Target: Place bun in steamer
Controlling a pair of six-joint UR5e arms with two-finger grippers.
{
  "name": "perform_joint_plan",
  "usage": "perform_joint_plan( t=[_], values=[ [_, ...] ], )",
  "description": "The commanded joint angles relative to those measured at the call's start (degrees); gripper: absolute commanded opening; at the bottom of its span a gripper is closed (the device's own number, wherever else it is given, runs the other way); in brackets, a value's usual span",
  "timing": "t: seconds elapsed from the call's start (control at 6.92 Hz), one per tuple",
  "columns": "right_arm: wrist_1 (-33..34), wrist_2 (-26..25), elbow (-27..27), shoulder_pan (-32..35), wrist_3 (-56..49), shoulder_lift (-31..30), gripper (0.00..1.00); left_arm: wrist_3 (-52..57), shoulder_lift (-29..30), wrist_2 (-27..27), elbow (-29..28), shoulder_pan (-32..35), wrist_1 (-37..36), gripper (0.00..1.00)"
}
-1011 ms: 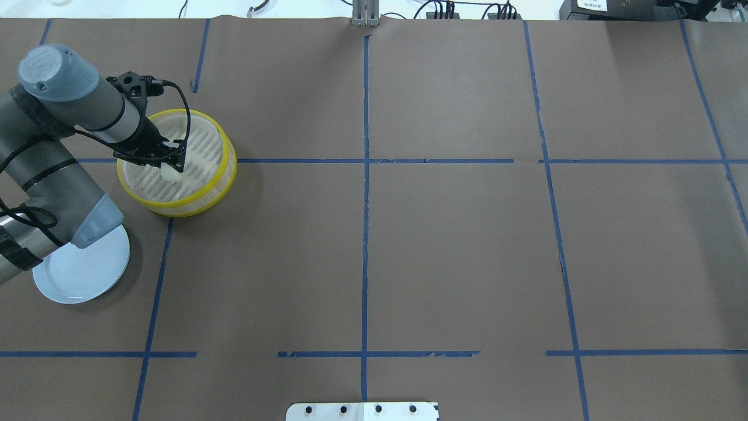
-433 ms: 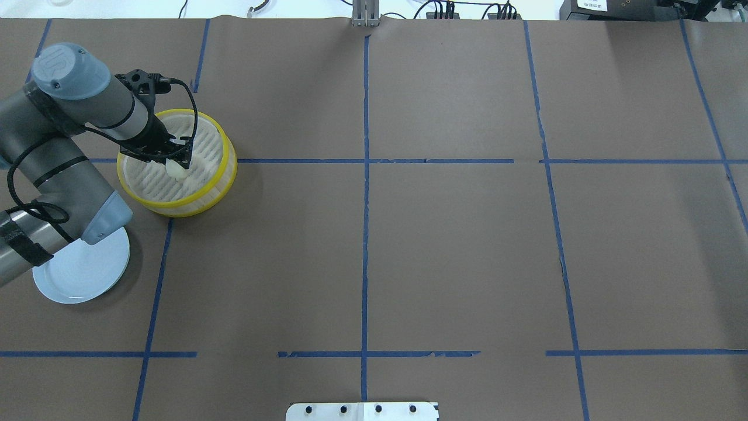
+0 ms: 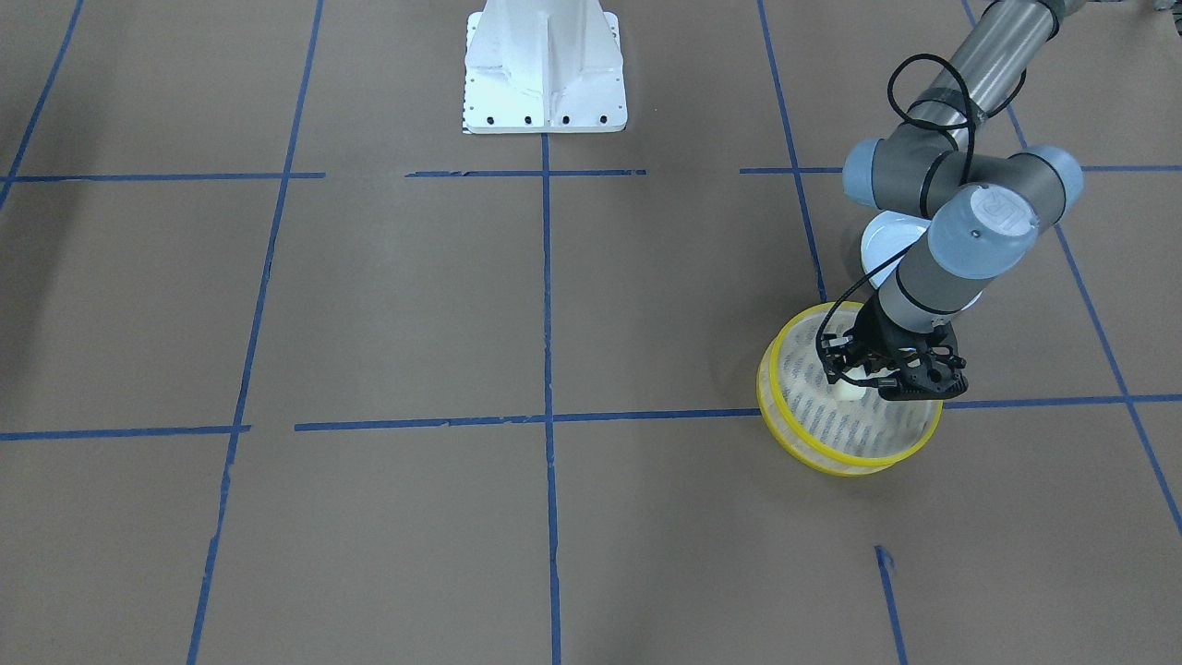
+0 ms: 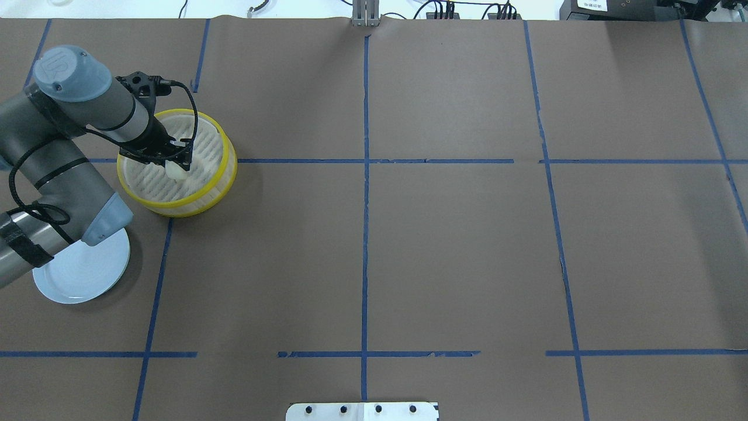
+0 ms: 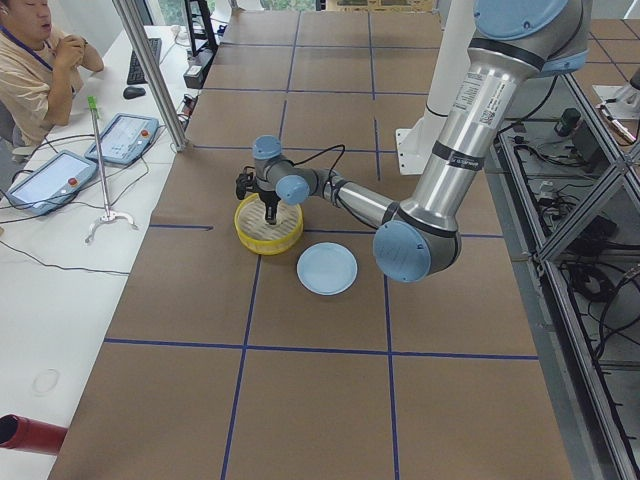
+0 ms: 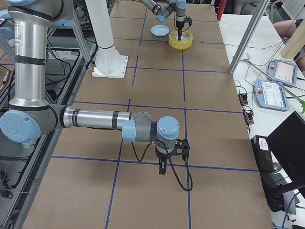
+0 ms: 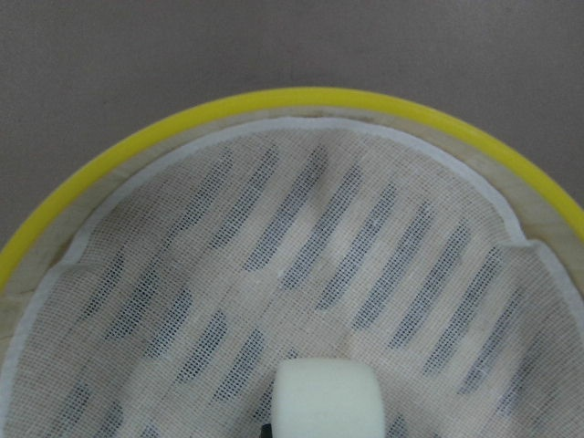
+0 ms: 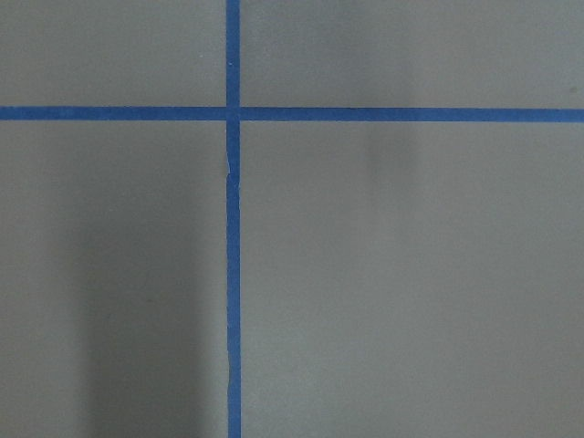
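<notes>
The steamer (image 4: 232,166), a round basket with yellow rims and a slotted whitish floor, stands at the table's far left. My left gripper (image 4: 177,165) reaches down into it and is starting to open around the bun (image 4: 175,171), a small cream-white lump low over the floor near the basket's middle. The left wrist view shows the bun (image 7: 327,400) at the bottom edge over the slotted floor, with the yellow rim (image 7: 301,96) beyond. The front view shows the gripper (image 3: 854,383) inside the steamer (image 3: 763,388). My right gripper (image 6: 162,170) hangs over bare brown paper; I cannot tell its state.
A pale blue plate (image 4: 82,275) lies empty on the near side of the steamer, partly under my left arm's elbow. The robot's white base plate (image 3: 545,65) sits at the table's middle edge. Blue tape lines cross the brown paper.
My left gripper with the bun has shifted slightly farther in over the steamer floor and lower. In the last half second it hardly moved.
</notes>
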State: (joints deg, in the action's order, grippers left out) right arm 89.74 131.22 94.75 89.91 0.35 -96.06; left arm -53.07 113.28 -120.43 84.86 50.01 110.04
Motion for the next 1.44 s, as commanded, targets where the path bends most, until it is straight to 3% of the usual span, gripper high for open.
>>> perform_joint_plan(
  t=[0.0, 0.14, 0.58, 0.87, 1.16, 1.3],
  values=[
    [0.0, 0.0, 0.0, 0.0, 0.0, 0.0, 1.0, 0.1, -0.2, -0.1, 0.1, 0.0, 0.0, 0.78],
    [0.0, 0.0, 0.0, 0.0, 0.0, 0.0, 1.0, 0.2, -0.2, 0.0, 0.5, 0.1, 0.0, 0.99],
    [0.0, 0.0, 0.0, 0.0, 0.0, 0.0, 1.0, 4.4, -1.7, -1.5, 5.4, 8.7, -1.1, 0.99],
    [0.0, 0.0, 0.0, 0.0, 0.0, 0.0, 1.0, 18.9, -11.3, -8.3, 10.1, 18.7, -3.1, 0.99],
    [0.0, 0.0, 0.0, 0.0, 0.0, 0.0, 1.0, 38.2, -20.3, -9.1, 9.6, 29.8, -4.3, 0.99],
    [0.0, 0.0, 0.0, 0.0, 0.0, 0.0, 1.0, 47.2, -20.7, -9.2, 8.6, 36.1, -11.2, 0.99]
  ],
)
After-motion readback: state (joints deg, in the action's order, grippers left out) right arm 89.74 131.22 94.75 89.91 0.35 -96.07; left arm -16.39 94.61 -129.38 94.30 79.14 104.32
